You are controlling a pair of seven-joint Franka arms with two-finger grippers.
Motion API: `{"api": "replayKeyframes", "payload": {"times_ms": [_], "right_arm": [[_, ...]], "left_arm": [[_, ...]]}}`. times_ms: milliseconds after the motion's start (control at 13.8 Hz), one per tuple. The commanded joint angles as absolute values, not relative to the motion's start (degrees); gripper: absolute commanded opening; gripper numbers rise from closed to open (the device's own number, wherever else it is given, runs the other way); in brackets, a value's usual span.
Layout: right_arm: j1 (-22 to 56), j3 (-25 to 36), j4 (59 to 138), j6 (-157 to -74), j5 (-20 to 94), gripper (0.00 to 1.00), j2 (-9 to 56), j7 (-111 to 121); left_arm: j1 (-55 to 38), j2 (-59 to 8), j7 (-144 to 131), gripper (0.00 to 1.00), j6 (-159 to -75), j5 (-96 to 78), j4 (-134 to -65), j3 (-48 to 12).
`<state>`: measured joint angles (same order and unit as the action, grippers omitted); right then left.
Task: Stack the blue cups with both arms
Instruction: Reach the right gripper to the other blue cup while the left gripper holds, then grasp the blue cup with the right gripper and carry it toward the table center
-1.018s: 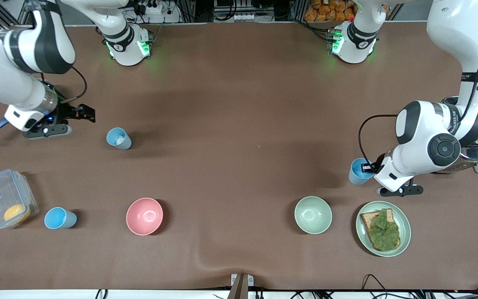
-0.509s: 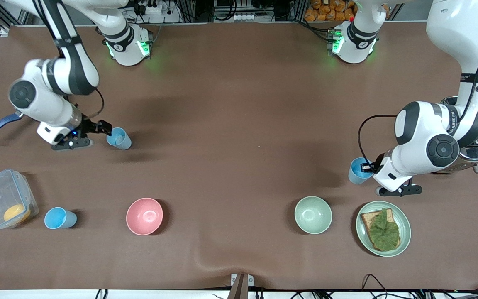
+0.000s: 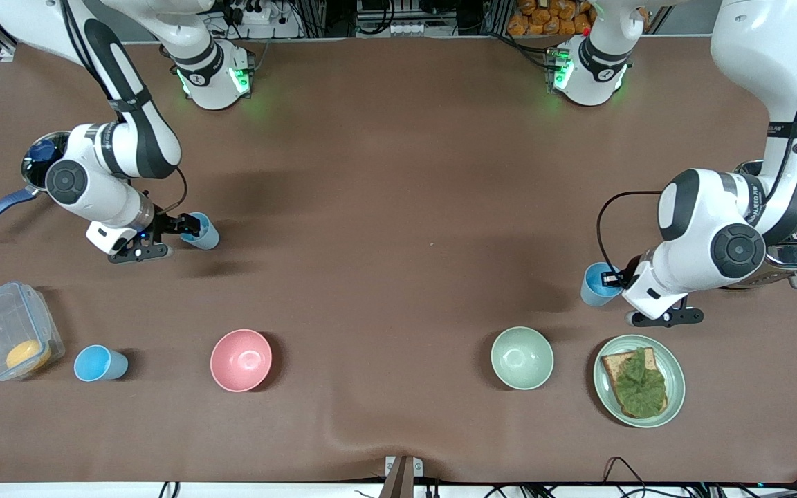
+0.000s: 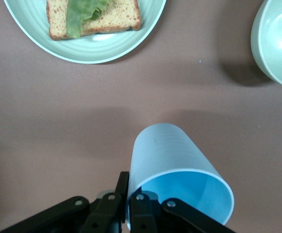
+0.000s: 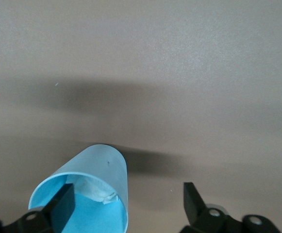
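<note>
Nearest the front camera stand a pale green plate (image 3: 672, 360) bearing a slice of toast topped with green leaves (image 3: 637, 382), a pale green bowl (image 3: 521, 357), a pink bowl (image 3: 241, 360), a blue cup (image 3: 99, 364) standing alone, and a clear lidded box (image 3: 7, 332) holding something orange (image 3: 27, 355); both bowls look empty. Farther up, toward the left arm's end, the left gripper (image 3: 610, 279) pinches the rim of a second blue cup (image 3: 596, 287), one finger inside (image 4: 140, 213) and one outside, closed on the wall. Toward the right arm's end, the right gripper (image 3: 189, 227) is spread wide at a third blue cup (image 3: 205, 236), one finger (image 5: 63, 204) inside the rim, the other well clear; something pale lies inside that cup. A blue-handled pot (image 3: 35, 162) sits farthest.
</note>
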<state>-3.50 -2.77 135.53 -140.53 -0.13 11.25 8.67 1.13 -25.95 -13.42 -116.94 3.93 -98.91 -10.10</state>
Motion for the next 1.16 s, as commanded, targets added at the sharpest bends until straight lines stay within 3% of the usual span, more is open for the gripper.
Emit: {"api": "replayKeyframes", "payload": {"times_ms": [0, 218, 436, 655, 800, 1091], "right_arm": [[-3.7, -3.3, 135.3, -140.1, -0.4, 0.78, 11.5, 8.8], [-3.0, -3.3, 134.9, -139.0, 0.0, 0.35, 11.6, 7.1], [-1.3, -3.5, 134.6, -137.0, 0.1, 0.00, 11.4, 2.9], [0.7, -3.8, 133.1, -135.0, 0.2, 0.00, 10.8, 1.7], [3.5, -3.8, 128.7, -129.2, 0.3, 0.00, 10.5, -0.9], [13.2, -3.8, 121.6, -122.4, 2.5, 0.00, 10.5, -10.1]], "left_arm": [[1.2, -25.8, -13.0, 0.00, -116.3, 4.0, -98.7, -10.2], [1.1, -25.8, -13.0, 0.00, -116.3, 4.0, -98.7, -10.2], [1.1, -25.8, -13.0, 0.00, -116.3, 4.0, -98.7, -10.2], [1.1, -25.8, -13.0, 0.00, -116.3, 4.0, -98.7, -10.2], [1.2, -25.8, -13.0, 0.00, -116.3, 4.0, -98.7, -10.2], [1.2, -26.0, -13.0, 0.00, -116.3, 4.0, -98.7, -10.2]]}}
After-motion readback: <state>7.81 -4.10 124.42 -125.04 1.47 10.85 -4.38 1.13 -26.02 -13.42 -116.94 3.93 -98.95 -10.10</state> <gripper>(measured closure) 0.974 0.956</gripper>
